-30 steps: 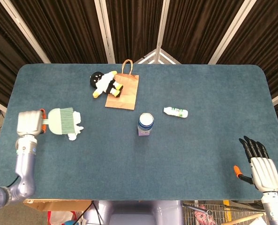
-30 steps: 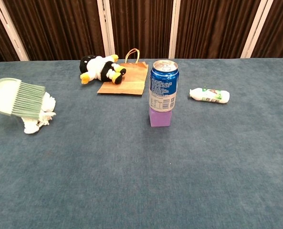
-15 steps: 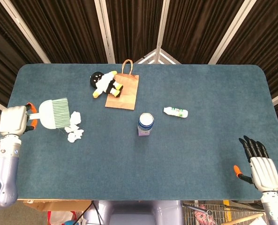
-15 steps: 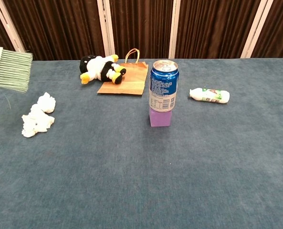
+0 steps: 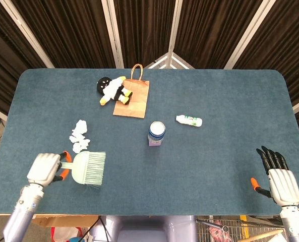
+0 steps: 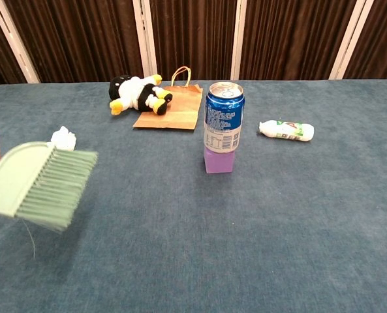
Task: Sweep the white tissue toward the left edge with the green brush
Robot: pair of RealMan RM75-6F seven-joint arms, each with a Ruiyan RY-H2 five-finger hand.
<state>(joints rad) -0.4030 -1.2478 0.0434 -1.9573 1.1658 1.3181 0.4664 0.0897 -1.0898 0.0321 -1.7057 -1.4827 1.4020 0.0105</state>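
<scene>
My left hand (image 5: 45, 168) grips the handle of the green brush (image 5: 88, 168) near the table's front left. Its bristles point right, and it is raised close to the chest camera, where the brush (image 6: 40, 184) fills the left side. The crumpled white tissue (image 5: 79, 136) lies behind the brush, apart from it. In the chest view only the tissue's top (image 6: 63, 137) shows above the brush. My right hand (image 5: 279, 179) hovers at the front right corner, fingers straight and spread, holding nothing.
A blue can (image 5: 157, 132) stands on a purple block (image 6: 220, 159) at mid-table. A small white bottle (image 5: 189, 120) lies to its right. A brown paper bag (image 5: 132, 98) lies flat at the back with a plush toy (image 5: 112, 89) on its left edge.
My left hand has carried the brush from behind-left of the tissue and brought it to the front of the tissue. The tissue stays in place. The right hand has not moved.
</scene>
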